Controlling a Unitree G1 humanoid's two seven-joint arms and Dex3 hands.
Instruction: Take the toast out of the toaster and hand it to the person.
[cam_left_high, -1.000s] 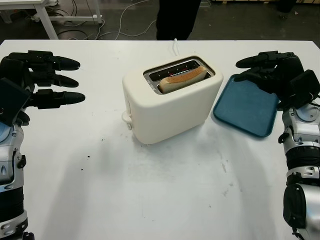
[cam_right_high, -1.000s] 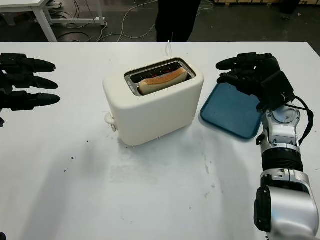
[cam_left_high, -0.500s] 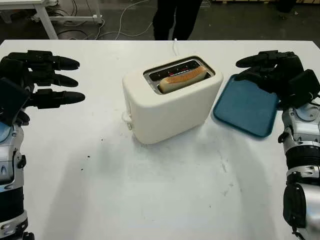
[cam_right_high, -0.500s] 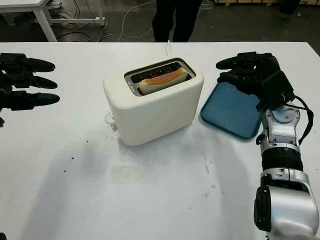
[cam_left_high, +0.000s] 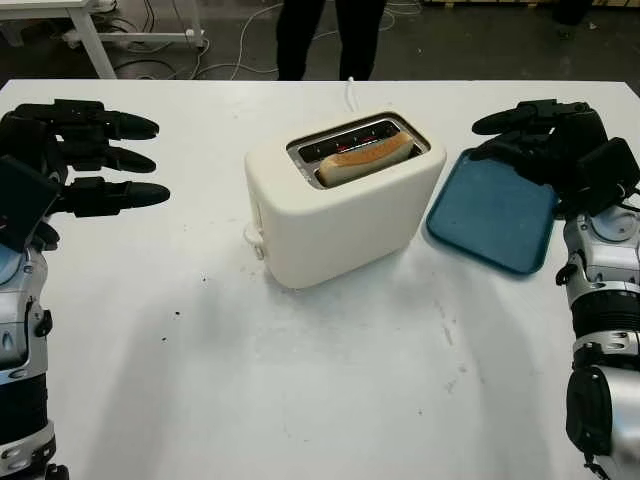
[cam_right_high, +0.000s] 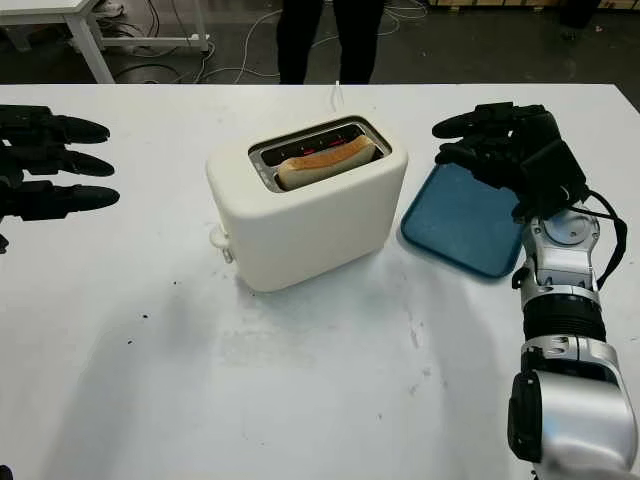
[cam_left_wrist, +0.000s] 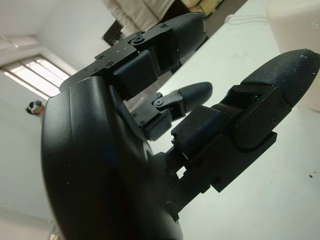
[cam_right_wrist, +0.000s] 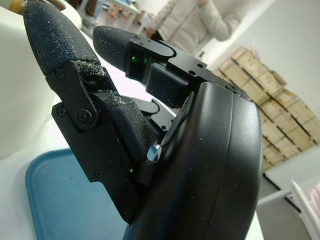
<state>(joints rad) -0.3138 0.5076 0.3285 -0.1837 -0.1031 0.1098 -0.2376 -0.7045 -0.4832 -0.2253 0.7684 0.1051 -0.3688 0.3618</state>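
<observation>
On the white surface (cam_left_high: 320, 380) at frame centre, toast (cam_left_high: 366, 157) sits in the toaster (cam_left_high: 340, 205), both robot hands, left (cam_left_high: 85, 155) and right (cam_left_high: 540, 140), open and empty at the edges.

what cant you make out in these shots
- Toast: lower part sunk inside the toaster slot in the eye views.
- Person: cut off above the legs by the top edge.
- Blue tray: far corner covered by the open right hand.
- Open left hand blocks the table in its wrist view.
</observation>
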